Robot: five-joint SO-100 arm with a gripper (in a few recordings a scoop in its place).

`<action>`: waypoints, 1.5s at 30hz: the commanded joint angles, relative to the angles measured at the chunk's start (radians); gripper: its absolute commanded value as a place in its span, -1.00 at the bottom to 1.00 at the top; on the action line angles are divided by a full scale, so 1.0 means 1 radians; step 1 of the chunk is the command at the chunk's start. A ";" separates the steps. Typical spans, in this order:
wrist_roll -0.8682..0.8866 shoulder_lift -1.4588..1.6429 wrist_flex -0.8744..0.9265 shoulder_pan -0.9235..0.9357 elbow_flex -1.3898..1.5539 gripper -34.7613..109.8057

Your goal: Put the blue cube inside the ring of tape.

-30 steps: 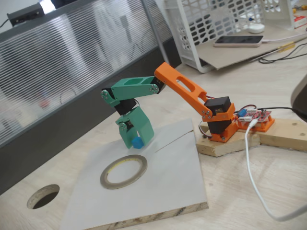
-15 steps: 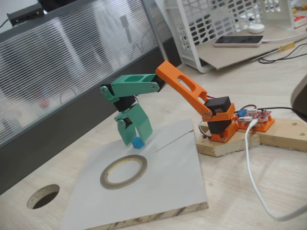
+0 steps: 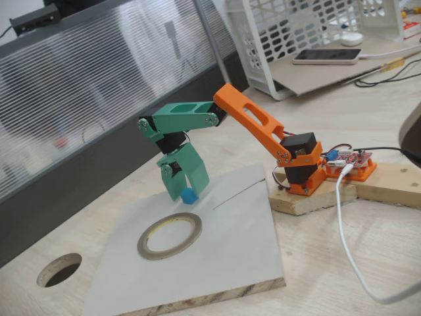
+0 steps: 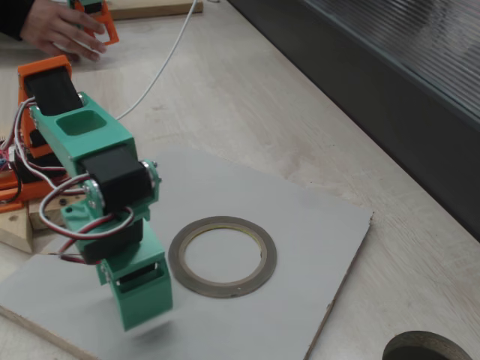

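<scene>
the blue cube (image 3: 189,196) sits beneath the tips of the open green claw (image 3: 186,191), on the grey board (image 3: 223,250). the ring of tape (image 3: 170,235) lies flat on that board, near the claw, its open centre waiting.

In a fixed view, the board (image 3: 217,263) lay flat on the desk (image 3: 368,217), with the ring of tape (image 3: 170,235) lying on it. The end effector (image 3: 185,193) hung above the board at the ring's one o'clock, the blue cube (image 3: 189,196) beneath its open fingers. The round hole (image 3: 59,270) sat at the ring's eight o'clock, off the board. The arm's base (image 3: 304,172) stood at two o'clock.
</scene>
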 commanded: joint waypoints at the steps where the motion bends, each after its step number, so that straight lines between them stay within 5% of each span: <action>1: 0.011 0.071 0.011 0.009 -0.002 0.23; 23: 0.012 0.058 -0.009 0.009 -0.003 0.22; 34: 0.003 0.067 -0.156 0.015 -0.008 -0.21; 45: 0.011 0.067 -0.170 0.012 -0.011 -0.26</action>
